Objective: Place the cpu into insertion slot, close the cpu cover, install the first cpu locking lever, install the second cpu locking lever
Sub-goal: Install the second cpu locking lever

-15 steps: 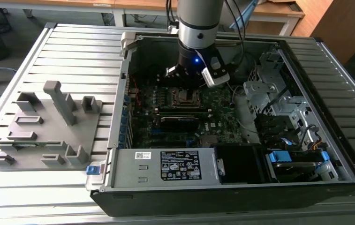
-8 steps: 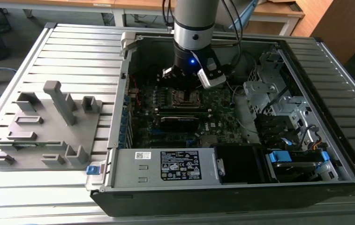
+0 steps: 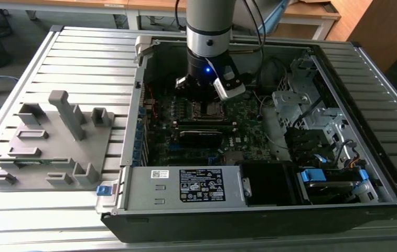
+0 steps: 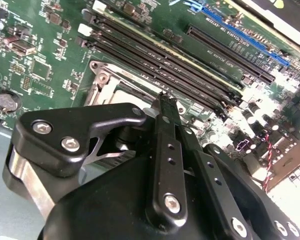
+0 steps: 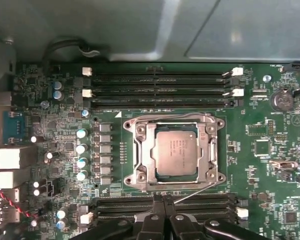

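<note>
The cpu (image 5: 176,152), a dull silver square, lies flat in the insertion slot (image 5: 210,125) on the green board. The cpu cover (image 5: 141,155), a silver frame, lies down around it. One thin wire lever (image 5: 196,191) slants out from the socket's corner toward my fingertips; another runs along the socket's side (image 5: 213,150). My gripper (image 5: 163,199) is shut, its black fingers pressed together just off the socket's edge, beside the memory slots. In the second wrist view the gripper (image 4: 162,96) tip stands at the socket rim (image 4: 107,75). In the exterior view the gripper (image 3: 202,89) hangs just above the socket (image 3: 210,109).
Long black memory slots (image 5: 157,90) flank the socket on both sides. The board sits inside an open computer case (image 3: 135,152) with a power supply (image 3: 202,185) at the front and drive bays (image 3: 310,121) on the exterior view's right. A grey fixture tray (image 3: 51,142) lies on the exterior view's left.
</note>
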Robot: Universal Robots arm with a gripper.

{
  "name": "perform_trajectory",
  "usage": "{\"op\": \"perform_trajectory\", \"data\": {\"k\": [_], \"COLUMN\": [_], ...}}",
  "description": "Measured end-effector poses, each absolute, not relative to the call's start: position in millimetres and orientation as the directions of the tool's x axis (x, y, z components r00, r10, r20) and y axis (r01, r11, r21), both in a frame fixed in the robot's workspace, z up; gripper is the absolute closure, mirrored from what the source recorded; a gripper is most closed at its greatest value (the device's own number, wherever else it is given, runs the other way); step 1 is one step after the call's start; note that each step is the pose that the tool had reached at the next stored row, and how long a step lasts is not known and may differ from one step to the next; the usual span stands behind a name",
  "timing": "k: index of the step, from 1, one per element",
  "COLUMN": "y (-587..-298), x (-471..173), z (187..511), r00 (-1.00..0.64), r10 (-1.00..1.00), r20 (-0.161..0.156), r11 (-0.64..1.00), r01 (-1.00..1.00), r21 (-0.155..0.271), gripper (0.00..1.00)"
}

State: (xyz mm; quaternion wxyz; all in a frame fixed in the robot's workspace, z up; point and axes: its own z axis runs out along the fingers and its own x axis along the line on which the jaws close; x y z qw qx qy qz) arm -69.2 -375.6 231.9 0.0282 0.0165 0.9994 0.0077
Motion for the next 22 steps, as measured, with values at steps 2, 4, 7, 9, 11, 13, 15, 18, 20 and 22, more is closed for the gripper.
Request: {"op": "perform_trajectory", "data": {"k": [2,4,7,9,11,13,15,18,20,22], "y": [-376.4,-377.0,-377.1,-377.1,-377.1,-377.1,-377.1,-377.1,-377.1,-377.1], "x": [-71.0,-72.2,-72.5,-72.5,-72.5,-72.5,-72.5,-72.5,-72.5,-72.5], "z": [230.3,228.9,228.4,228.2,228.2,227.9,227.3,222.6,222.6,222.5], "r00": [-0.998,-0.998,-0.998,-0.998,-0.998,-0.998,-0.998,-0.998,-0.998,-0.998], "r10": [0.033,0.033,0.033,0.033,0.033,0.033,0.033,0.033,0.033,0.033], "r20": [-0.058,-0.059,-0.059,-0.06,-0.06,-0.06,-0.06,-0.06,-0.06,-0.06], "r11": [0.999,0.999,0.999,0.999,0.999,0.999,0.999,0.999,0.999,0.999], "r01": [0.033,0.033,0.032,0.033,0.033,0.033,0.033,0.033,0.033,0.033], "r21": [0.016,0.016,0.016,0.016,0.016,0.016,0.016,0.016,0.016,0.016], "gripper": [0.89,0.89,0.89,0.89,0.89,0.89,0.89,0.89,0.89,0.89]}}
